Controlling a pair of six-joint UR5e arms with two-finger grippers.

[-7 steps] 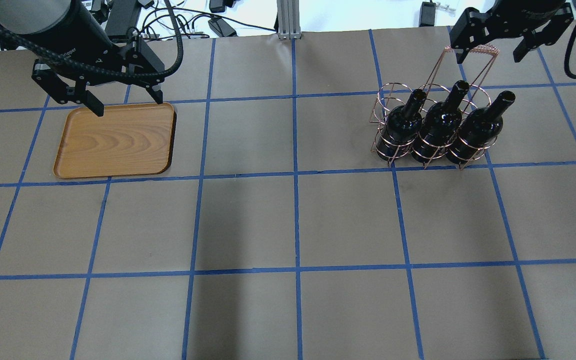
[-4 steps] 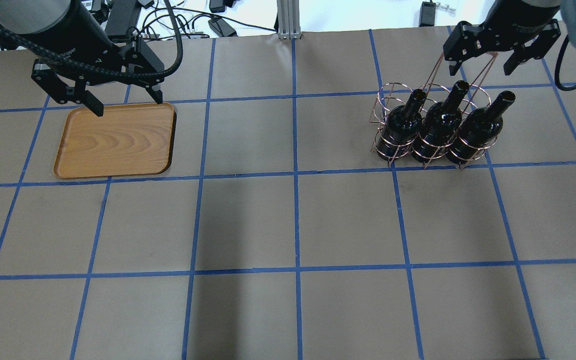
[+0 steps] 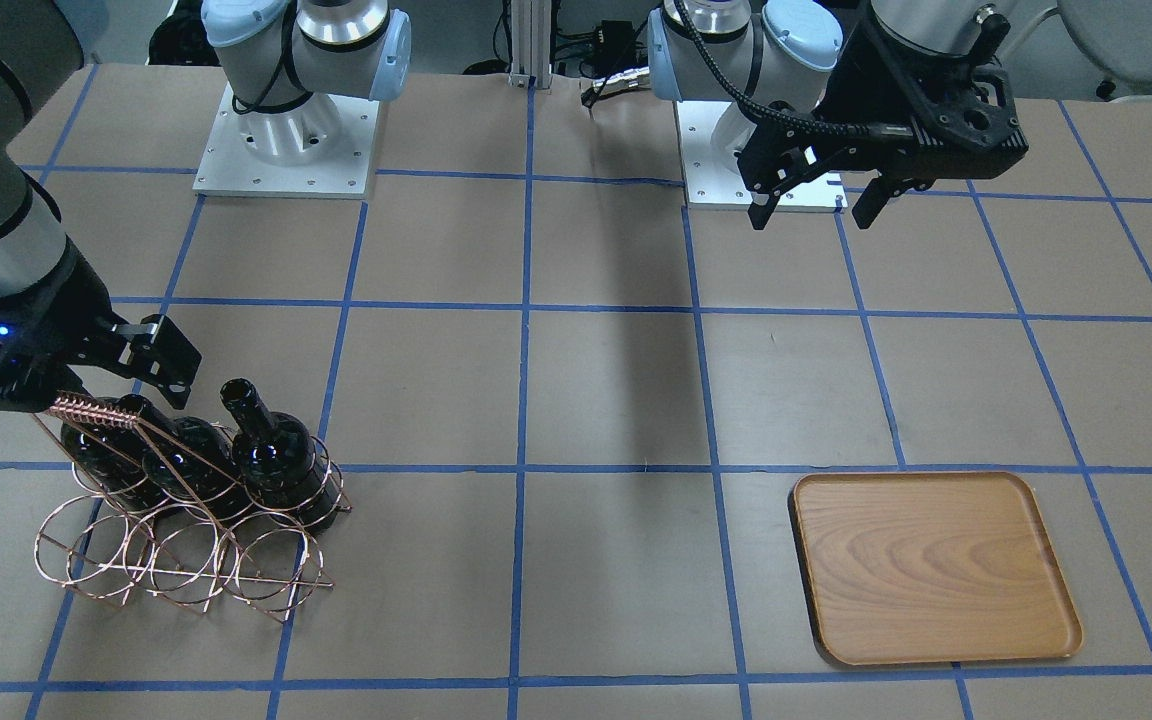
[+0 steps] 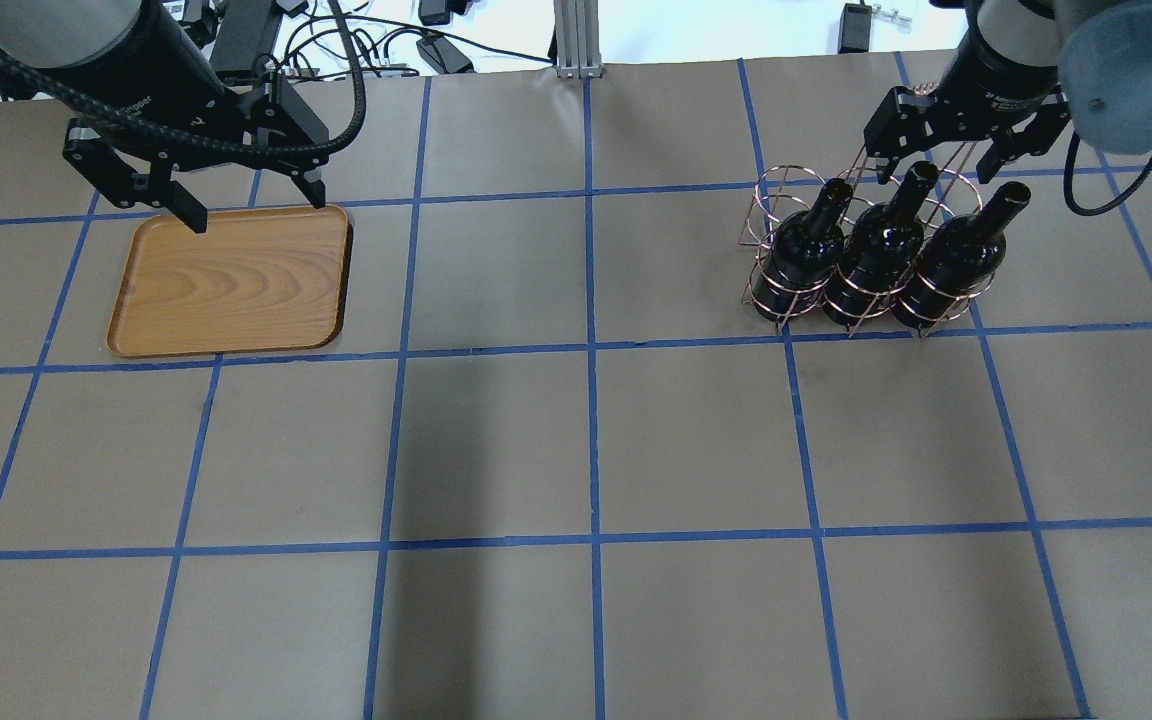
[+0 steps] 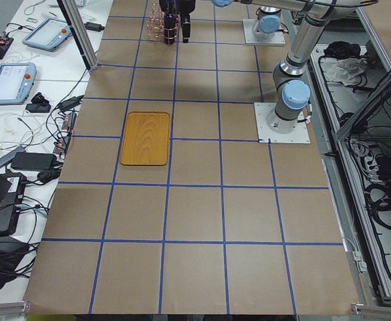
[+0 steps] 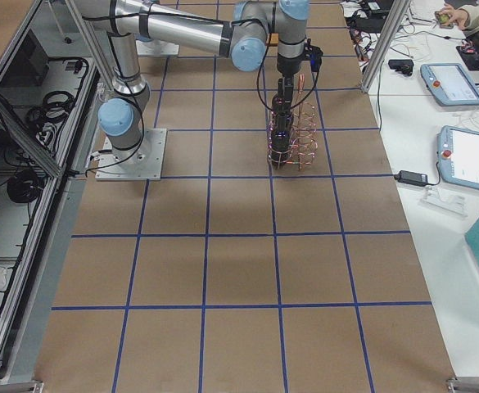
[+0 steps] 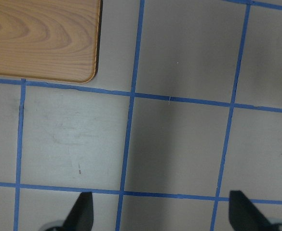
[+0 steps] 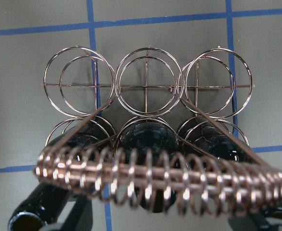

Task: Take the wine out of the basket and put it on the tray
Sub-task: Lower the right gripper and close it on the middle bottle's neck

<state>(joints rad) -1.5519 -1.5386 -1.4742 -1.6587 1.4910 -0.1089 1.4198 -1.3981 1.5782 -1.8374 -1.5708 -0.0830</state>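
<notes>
Three dark wine bottles [image 4: 871, 255] stand in one row of the copper wire basket [image 4: 774, 200]; its other row of rings [image 8: 148, 82] is empty. My right gripper [image 4: 936, 150] is open and hovers right over the coil-wrapped handle [image 8: 165, 178] and the bottle necks, holding nothing. The handle hides most of the bottles in the right wrist view. The wooden tray [image 4: 226, 285] lies empty on the other side of the table. My left gripper [image 4: 256, 208] is open and empty, high above bare table. The tray's corner [image 7: 39, 38] shows in the left wrist view.
Brown paper with a blue tape grid [image 4: 591, 350] covers the table. The arm bases [image 3: 286, 140] stand at the robot's side. Cables and pendants [image 5: 15, 80] lie on side benches off the table.
My right gripper has come down and moved in over the basket handle and bottle necks, still open. The left gripper, tray, basket and bottles have not moved.
</notes>
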